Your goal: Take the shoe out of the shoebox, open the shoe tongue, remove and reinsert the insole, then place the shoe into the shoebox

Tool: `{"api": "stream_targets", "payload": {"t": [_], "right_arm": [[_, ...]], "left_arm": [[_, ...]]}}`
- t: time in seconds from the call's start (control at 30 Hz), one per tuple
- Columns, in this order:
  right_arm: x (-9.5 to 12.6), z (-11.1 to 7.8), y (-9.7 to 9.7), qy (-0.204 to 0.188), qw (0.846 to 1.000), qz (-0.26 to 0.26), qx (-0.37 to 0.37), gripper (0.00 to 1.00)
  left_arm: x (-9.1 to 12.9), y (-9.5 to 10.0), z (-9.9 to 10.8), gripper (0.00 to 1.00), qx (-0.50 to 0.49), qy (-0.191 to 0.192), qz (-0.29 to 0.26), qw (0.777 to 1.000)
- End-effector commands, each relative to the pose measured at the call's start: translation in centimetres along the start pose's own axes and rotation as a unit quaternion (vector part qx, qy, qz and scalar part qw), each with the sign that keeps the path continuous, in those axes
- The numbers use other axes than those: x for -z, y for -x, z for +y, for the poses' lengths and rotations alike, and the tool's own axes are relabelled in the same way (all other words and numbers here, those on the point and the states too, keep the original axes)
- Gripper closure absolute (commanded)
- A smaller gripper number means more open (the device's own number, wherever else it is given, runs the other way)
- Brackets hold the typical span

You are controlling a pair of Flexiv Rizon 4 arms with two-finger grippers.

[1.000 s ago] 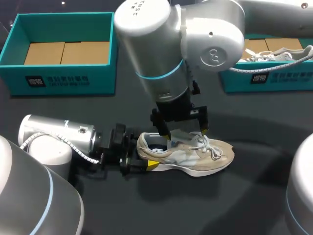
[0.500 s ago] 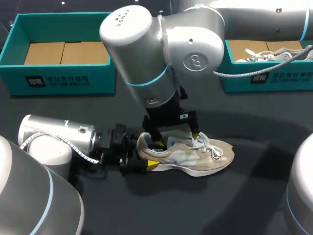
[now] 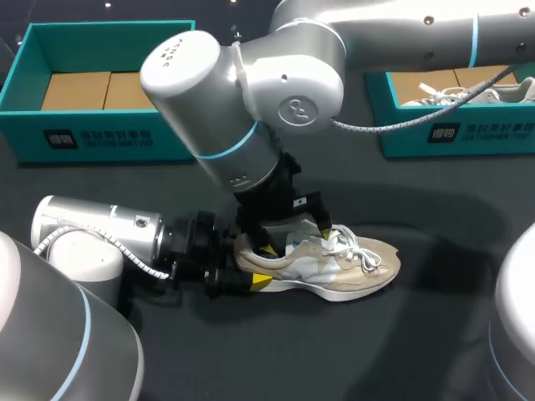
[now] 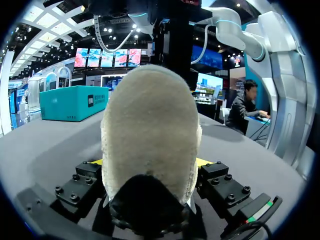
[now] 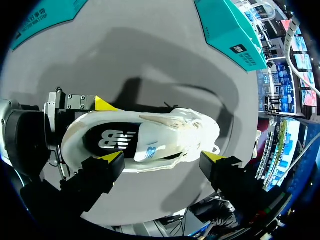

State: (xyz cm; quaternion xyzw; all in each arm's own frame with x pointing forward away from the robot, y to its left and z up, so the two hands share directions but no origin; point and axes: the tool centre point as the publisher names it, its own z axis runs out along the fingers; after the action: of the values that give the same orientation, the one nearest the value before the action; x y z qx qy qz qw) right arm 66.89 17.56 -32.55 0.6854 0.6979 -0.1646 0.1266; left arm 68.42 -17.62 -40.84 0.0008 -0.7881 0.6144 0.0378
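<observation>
Left gripper (image 4: 150, 162) clamps the shoe (image 3: 334, 269) at the heel; right gripper (image 5: 162, 159), jaws apart, hangs over its opening and may snag the laces (image 3: 355, 248).

Now lower and further left: right gripper (image 3: 298, 241) over shoe (image 3: 351, 266)

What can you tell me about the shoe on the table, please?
The shoe is a beige sneaker with white laces and a white sole, upright on the dark table. Its dark insole shows in the opening. The left gripper clamps its heel from both sides; the open right gripper hangs over its opening.
</observation>
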Motion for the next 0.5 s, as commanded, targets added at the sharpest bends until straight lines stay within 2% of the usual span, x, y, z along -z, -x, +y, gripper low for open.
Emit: {"api": "stream_targets", "payload": {"t": [0.03,0.5], "right_arm": [[-0.4,-0.4,-1.1,0.004,0.963,-0.158,-0.220,0.00],[-1.8,0.7,-0.6,0.011,0.949,-0.164,-0.270,0.00]], "left_arm": [[0.0,0.0,0.5,1.00,0.000,0.000,-0.002,1.000],[0.0,0.0,0.5,1.00,0.000,0.000,-0.002,1.000]]}}
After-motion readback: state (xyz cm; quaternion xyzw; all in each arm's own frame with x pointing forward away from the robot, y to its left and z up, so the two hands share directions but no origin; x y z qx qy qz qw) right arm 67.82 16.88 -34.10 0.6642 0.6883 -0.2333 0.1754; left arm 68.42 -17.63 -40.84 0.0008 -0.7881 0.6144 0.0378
